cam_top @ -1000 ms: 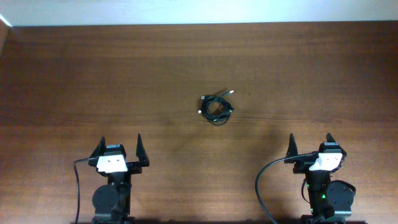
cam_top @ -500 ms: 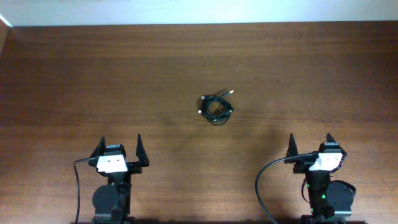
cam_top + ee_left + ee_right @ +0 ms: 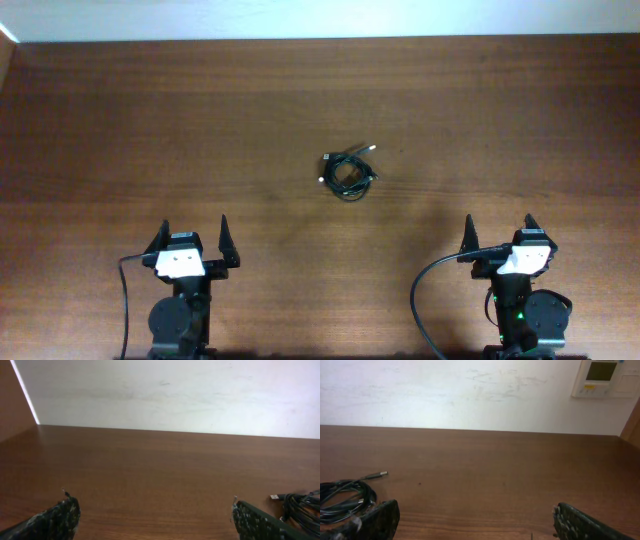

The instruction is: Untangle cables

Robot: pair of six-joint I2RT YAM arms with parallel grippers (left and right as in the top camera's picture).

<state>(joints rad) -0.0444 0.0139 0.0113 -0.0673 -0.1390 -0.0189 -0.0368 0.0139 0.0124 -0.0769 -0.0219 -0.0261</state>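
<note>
Table: dark brown wood with a fine straight grain running side to side; flat, smooth, with a dull sheen.
Cables: thin black cords, limp and slightly glossy, wound into one small round tangle of overlapping loops. They lie flat near the middle of the table, and a few short ends stick out with small silvery metal plugs.
Left gripper: at the table's near edge, left part. Its two tapering black prongs are spread wide with only bare wood between them.
Left fingers: dark pads with a grainy, speckled face.
Right gripper: at the table's near edge, right part. Same pointed black shape, prongs spread wide, holding nothing.
Wall: matte white with faint scuffs, along the table's far edge.
Wall panel: pale rectangular plastic box with a greenish screen, above the table's far right corner.
Arm wiring: thicker round black cord curving from each arm's base at the table's near edge.
</note>
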